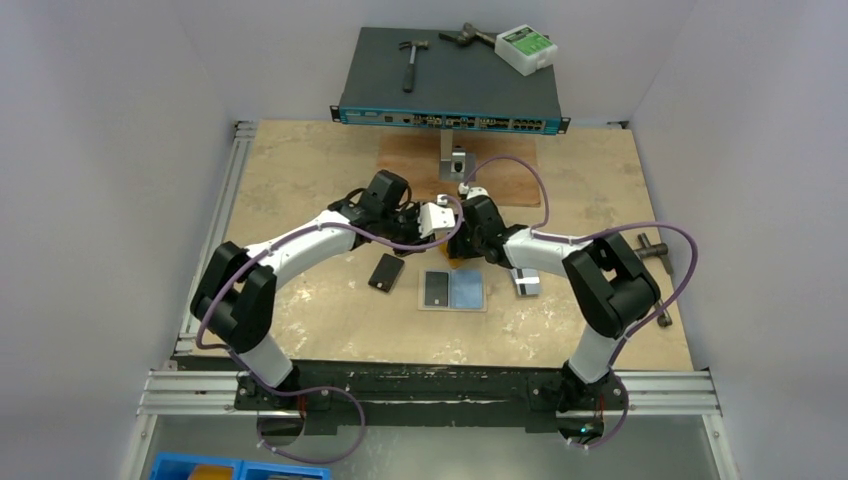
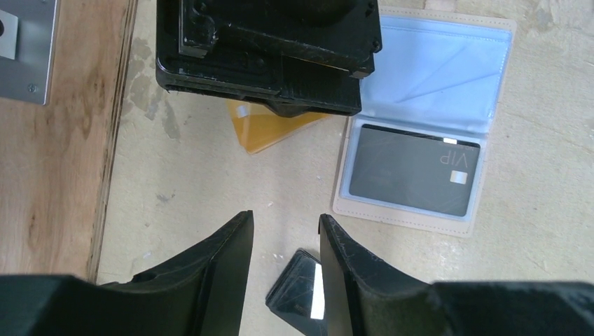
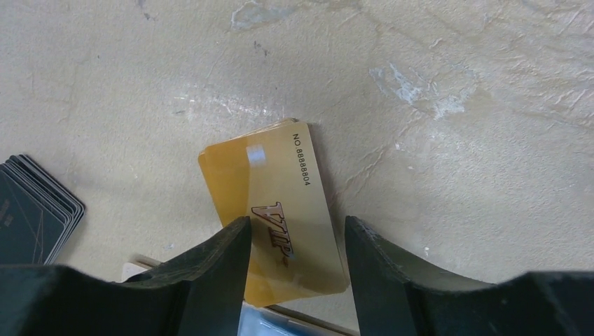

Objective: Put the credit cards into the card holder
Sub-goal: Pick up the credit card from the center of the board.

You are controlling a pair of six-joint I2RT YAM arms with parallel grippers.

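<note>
Left gripper (image 2: 284,222) hovering, jaws standing part open, gripping nothing, black card (image 1: 386,271) lying below on desk (image 1: 300,180). Orange card (image 3: 280,203) mostly hiding from top view, showing more in wrist views, lying flat between right gripper's (image 3: 295,227) part-open jaws. Card holder (image 1: 453,290) lying open nearby, dark card (image 2: 413,170) sitting inside.

The orange-yellow card (image 3: 270,182) carries a brown-outlined "VIP" in gold and a black number along one edge. The card holder (image 2: 406,218) has a beige-tan border with pale stitching, and its clear pockets are light blue. One pocket shows a dark grey card (image 2: 413,171) with pale "VIP" lettering and a small silver square. A black card (image 2: 298,290) bears a white glare stripe. The left end effector (image 2: 286,218) and the right end effector (image 3: 298,220) are black. The desk (image 3: 455,140) is pale beige, mottled with whitish scuffs.
</note>
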